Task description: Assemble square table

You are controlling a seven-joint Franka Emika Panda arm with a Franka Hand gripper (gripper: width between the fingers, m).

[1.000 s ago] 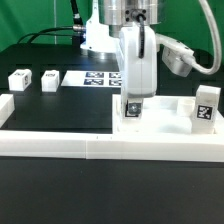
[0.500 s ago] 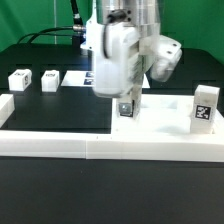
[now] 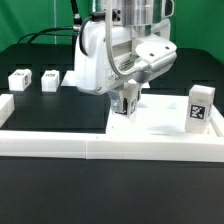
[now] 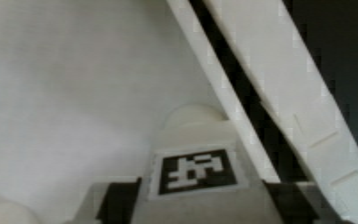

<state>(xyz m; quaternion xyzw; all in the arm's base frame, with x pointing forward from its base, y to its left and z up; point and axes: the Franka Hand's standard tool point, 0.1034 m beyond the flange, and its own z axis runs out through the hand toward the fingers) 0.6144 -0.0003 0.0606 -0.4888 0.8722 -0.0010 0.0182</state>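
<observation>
Leg-fitting step: the claw [image 3: 125, 101] clenched an upright leg block [image 4: 197, 170] at a corner of the square slab [image 3: 158, 126] by the table's near edge, contact unclear. The next move likely required letting go and turning back to grip it again and screw it in further.

Four small tagged leg blocks [image 3: 18, 78] [image 3: 49, 77] [image 3: 200, 108] [image 3: 124, 102], one large white square slab [image 3: 160, 122]

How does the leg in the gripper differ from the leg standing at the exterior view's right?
The gripped leg is upright; the right leg stands upright too. The gripped leg sits in the gripper; the right leg stands ungripped in a corner of the square slab. Both are white with a tag.
</observation>
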